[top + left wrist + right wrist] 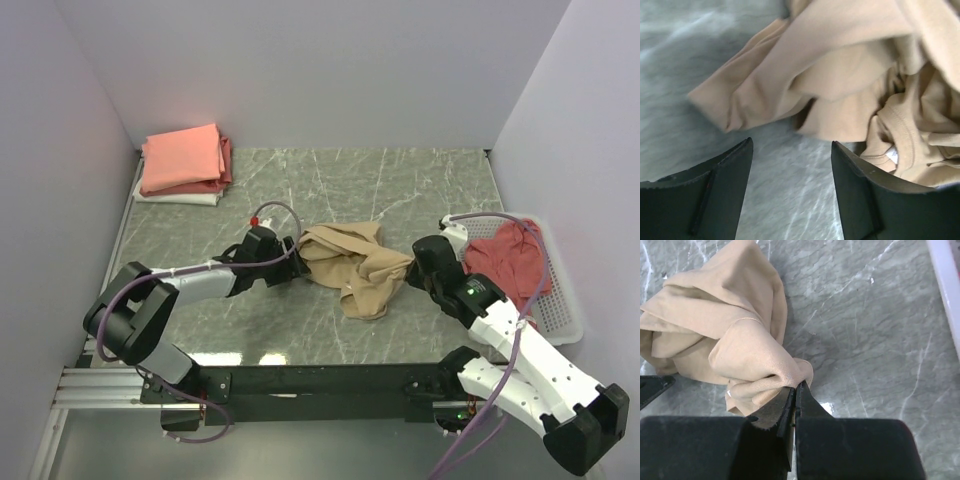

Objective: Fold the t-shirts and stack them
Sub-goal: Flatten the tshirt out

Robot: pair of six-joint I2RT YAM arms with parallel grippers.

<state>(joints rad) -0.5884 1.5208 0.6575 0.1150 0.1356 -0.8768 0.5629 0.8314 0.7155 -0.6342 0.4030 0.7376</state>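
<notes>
A crumpled tan t-shirt (355, 265) lies in the middle of the table. My left gripper (287, 262) is open at its left edge, jaws low over the table; in the left wrist view the tan t-shirt (840, 70) lies just beyond the fingers (860, 185), its neck label (892, 156) at the right. My right gripper (796, 387) is shut on a fold of the tan t-shirt (735, 340) at its right edge, also seen from above (418, 262). A folded stack of salmon-pink, red and white t-shirts (184, 165) sits at the far left. A dusty red t-shirt (510, 260) lies in the basket.
A white slatted basket (560, 310) stands at the right edge of the table, behind my right arm. White walls close off the table on three sides. The marble tabletop (400, 190) shows between the stack and the basket.
</notes>
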